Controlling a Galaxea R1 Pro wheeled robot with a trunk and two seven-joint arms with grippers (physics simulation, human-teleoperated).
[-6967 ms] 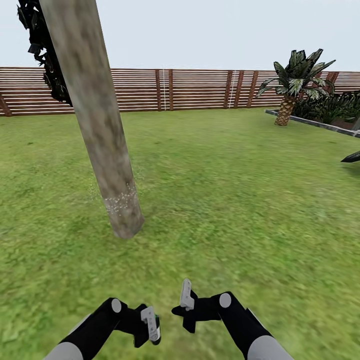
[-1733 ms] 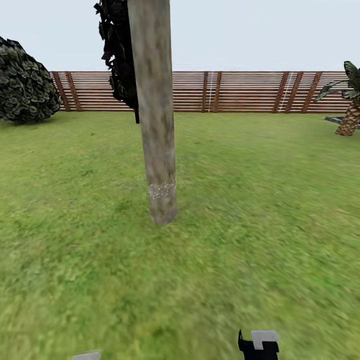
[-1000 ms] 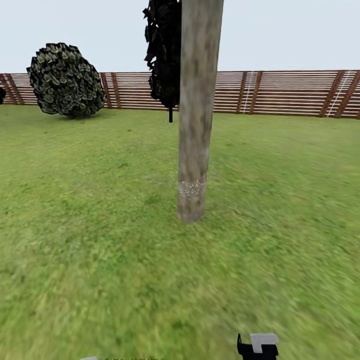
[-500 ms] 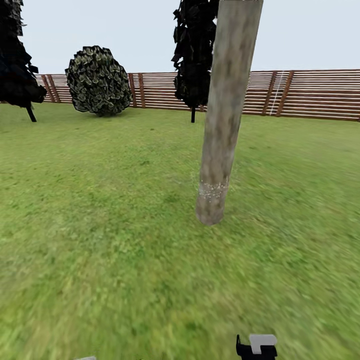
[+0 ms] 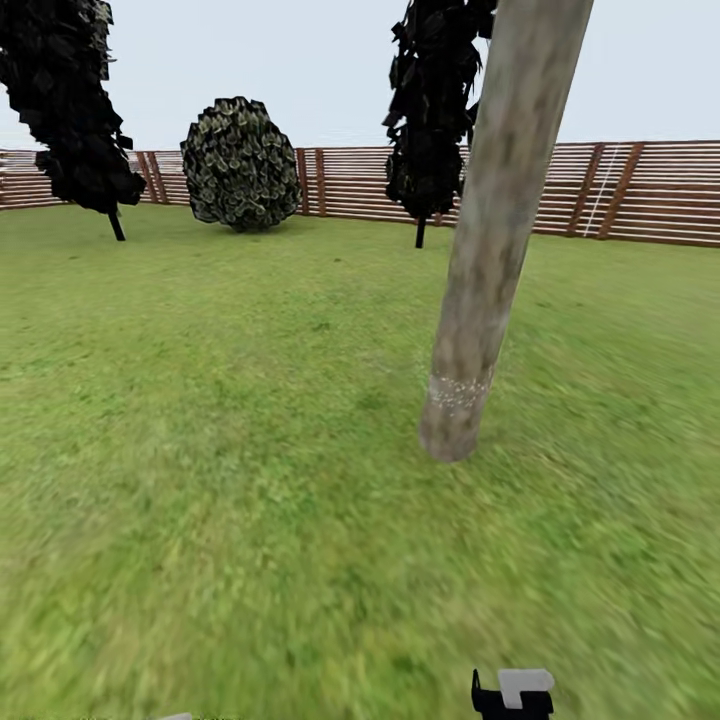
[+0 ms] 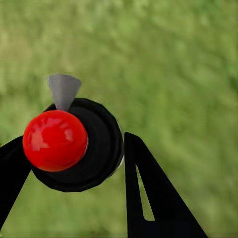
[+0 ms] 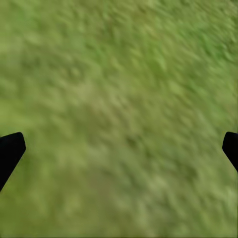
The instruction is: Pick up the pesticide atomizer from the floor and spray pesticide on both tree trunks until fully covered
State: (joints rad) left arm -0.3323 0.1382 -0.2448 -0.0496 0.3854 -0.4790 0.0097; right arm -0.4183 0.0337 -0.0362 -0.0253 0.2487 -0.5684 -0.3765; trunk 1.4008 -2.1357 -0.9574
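Atomizer, dark bottle with red round top [image 6: 55, 140], clamped in my left gripper [image 6: 69, 163]; right gripper [image 7: 119, 148] spread, empty. Thick grey-beige trunk [image 5: 490, 250] at 1 o'clock: only thin whitish band [image 5: 457, 388]; most spraying left.

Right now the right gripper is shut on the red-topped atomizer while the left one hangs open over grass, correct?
No, the sides are swapped. The left wrist view shows the left gripper shut on the atomizer; the right wrist view shows the right gripper open over grass.
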